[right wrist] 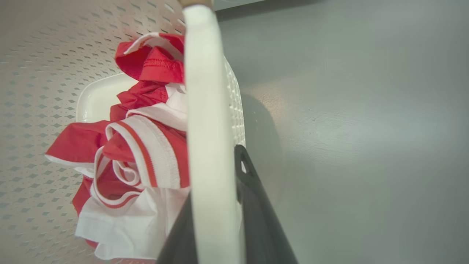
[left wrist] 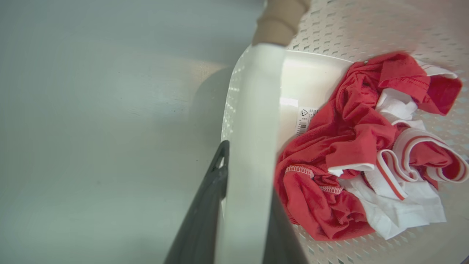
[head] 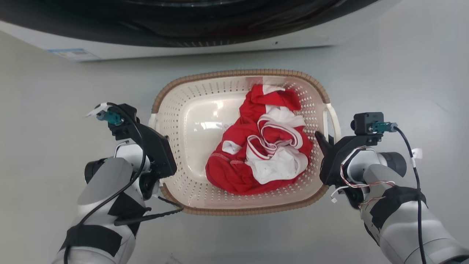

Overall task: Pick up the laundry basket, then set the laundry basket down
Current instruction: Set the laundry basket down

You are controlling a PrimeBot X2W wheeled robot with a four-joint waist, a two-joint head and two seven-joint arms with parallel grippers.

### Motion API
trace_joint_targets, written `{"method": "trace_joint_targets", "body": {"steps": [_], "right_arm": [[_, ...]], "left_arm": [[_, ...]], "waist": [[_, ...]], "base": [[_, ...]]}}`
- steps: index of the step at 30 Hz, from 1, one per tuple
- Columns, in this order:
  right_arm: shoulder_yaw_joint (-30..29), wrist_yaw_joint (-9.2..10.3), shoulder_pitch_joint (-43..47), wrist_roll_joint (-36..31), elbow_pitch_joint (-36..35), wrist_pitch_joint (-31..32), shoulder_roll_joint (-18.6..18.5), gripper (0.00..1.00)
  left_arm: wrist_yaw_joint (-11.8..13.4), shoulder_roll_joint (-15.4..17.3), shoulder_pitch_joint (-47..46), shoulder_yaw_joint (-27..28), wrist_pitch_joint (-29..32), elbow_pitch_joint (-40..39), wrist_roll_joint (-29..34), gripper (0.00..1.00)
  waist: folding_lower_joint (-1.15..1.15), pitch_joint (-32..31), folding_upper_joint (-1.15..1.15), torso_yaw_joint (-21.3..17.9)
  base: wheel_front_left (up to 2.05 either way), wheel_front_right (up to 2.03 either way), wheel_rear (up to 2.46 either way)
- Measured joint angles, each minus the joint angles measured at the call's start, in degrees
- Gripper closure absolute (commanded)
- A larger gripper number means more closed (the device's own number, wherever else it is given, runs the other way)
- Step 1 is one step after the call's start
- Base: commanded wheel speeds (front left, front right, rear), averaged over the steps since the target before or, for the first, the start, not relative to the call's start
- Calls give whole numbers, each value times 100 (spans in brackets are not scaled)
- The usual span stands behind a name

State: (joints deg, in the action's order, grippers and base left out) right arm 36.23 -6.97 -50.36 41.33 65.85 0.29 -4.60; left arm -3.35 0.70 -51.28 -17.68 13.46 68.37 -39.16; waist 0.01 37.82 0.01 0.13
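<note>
Now | left hand [left wrist: 249, 176], right hand [right wrist: 212, 176] | clasp laundry basket [head: 183, 110] handles

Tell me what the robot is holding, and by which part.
The laundry basket: left tool shut on its left handle, right tool on its right handle.

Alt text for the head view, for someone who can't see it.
From above, the left gripper and right gripper grip the side handles of the laundry basket, which holds crumpled red-and-white clothes. A washing machine stands beyond it on the grey floor.
</note>
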Motion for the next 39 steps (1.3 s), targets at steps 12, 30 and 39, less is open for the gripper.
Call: {"method": "trace_joint_targets", "body": {"steps": [12, 30, 39], "right_arm": [[-34, 44, -318, -1, 109, -303, 9, 100], [-47, 42, -576, -10, 316, -597, 7, 100], [-46, 38, -610, -10, 372, -702, 18, 100]], "left_arm": [[-18, -5, -245, -18, -326, 18, 11, 100], [-78, -44, -495, -98, -620, 151, 55, 100], [-129, -45, -527, -134, -660, 205, 62, 100]], "waist": [[0, 794, 0, 80], [-1, 1270, -1, 152], [-2, 1325, -2, 153]], "base": [[0, 0, 0], [0, 0, 0], [0, 0, 0]]}}
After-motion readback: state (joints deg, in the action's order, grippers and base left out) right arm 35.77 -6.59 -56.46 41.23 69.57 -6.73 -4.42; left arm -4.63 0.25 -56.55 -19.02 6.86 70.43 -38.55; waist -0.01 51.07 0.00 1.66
